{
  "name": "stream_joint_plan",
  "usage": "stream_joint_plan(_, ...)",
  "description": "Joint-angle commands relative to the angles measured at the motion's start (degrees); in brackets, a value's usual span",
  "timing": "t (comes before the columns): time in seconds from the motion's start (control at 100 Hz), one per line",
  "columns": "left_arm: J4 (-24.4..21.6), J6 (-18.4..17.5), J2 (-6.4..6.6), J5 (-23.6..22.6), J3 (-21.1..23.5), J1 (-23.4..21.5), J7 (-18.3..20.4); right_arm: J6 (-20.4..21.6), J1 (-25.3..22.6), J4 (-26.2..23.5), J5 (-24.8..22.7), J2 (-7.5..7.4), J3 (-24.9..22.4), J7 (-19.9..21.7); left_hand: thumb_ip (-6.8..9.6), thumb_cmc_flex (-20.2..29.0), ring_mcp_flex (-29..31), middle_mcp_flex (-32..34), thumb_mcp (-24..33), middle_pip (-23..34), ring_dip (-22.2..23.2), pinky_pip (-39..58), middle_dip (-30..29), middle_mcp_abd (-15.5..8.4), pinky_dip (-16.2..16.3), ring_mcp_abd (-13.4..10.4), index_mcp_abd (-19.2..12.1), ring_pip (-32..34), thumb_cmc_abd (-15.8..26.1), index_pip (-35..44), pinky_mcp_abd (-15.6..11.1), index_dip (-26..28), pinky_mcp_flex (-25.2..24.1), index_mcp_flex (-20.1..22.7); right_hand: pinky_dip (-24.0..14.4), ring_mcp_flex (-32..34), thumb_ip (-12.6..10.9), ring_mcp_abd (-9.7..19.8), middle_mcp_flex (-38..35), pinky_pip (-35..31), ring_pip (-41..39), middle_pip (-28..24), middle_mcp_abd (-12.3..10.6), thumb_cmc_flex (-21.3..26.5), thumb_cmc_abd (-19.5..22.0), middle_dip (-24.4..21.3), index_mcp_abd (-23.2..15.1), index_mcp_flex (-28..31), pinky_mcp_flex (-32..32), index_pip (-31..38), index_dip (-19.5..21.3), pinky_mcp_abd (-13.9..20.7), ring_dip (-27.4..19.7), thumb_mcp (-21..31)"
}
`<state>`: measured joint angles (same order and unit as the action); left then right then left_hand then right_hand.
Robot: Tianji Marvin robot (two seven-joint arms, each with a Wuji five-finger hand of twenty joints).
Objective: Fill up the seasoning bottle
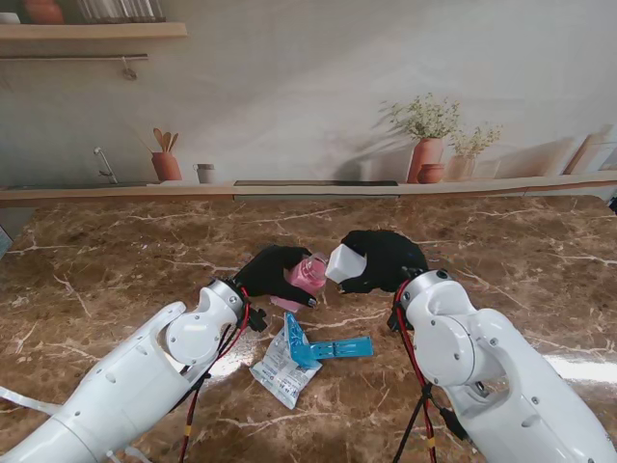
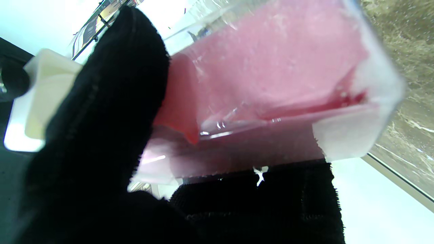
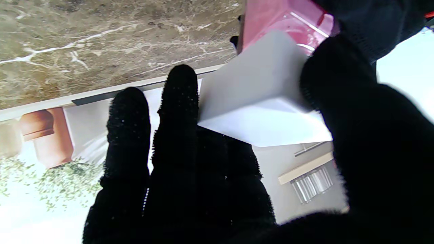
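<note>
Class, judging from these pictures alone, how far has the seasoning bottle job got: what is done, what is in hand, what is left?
Done: a torn packet lies opened on the table, and the clear bottle holds pink seasoning. In hand: the left hand holds the bottle, the right hand holds a white cap beside it. Left: seating the cap; it looks not yet on.

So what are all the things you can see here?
Seasoning bottle: one, clear with pink contents, held in the left hand above the table.
White lid or cap: one, white, held in the right hand beside the bottle.
Packet: one, white with print, lying on the table nearer to me.
Blue piece: one, blue, lying on the packet.
Table: one, brown marble.
Backdrop with pots and plants: behind the table.
Left hand: one, black glove.
Right hand: one, black glove.
</note>
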<state>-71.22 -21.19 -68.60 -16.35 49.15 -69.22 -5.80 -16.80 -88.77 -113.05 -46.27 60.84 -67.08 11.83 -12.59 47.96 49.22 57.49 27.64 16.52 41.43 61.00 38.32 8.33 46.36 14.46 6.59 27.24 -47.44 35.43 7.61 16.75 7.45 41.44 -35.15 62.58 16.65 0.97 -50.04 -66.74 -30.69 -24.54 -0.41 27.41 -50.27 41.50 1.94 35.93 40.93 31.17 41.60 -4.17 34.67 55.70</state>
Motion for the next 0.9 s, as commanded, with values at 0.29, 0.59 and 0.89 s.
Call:
stream_joint_plan(0.29,-0.02,-0.88,-0.44,-0.6,-0.14,-0.42,-1.05,-1.08,4.55,2.95,2.29,0.81,5.09,0.2,0.9,11.55,3.25,5.46,16.62,2.86,2.41,0.16,0.68,-6.25,-0.11,-2.66,-13.95,7.87,22.44,11.37,-3.55,2.91,-1.01,12.83,0.71,1.72,-2.19,-0.24,-4.66,-0.15,0.24,-6.33,-3.42,5.46,8.18,2.27,-5.23,2.97,-0.48,7.48,1.06,-0.42,-0.11,8.74)
stream_joint_plan(0.59,-0.81,-0.93,-0.37,-0.84,0.77,-1.15,-1.61,-1.44,6.52,5.2,2.47,0.98,7.62,-0.4,0.82,11.41,3.4,5.72,16.87,2.95,2.42,0.2,0.71,-6.48,-0.04,-2.77,-14.24,7.85,22.32,11.57,-3.57,3.08,-0.99,13.16,0.34,1.66,-2.16,-0.18,-4.68,-0.15,0.25,-6.62,-3.42,5.41,8.21,2.18,-5.31,3.03,-0.81,7.67,1.06,-0.38,-0.07,8.76)
stream_joint_plan(0.89,-0.65,-1.41,-0.53,-0.64,0.78,-1.19,-2.05,-2.42,6.4,6.13,2.11,1.04,7.61,-0.81,0.75,11.36,3.4,5.79,17.13,2.99,2.43,0.21,0.83,-6.7,0.02,-2.89,-14.38,7.78,22.22,11.9,-3.7,3.44,-0.9,13.26,-0.13,1.66,-2.2,-0.18,-4.45,-0.19,0.26,-6.8,-3.48,5.2,8.35,2.12,-5.29,2.87,-0.97,7.77,1.0,-0.45,-0.04,8.79)
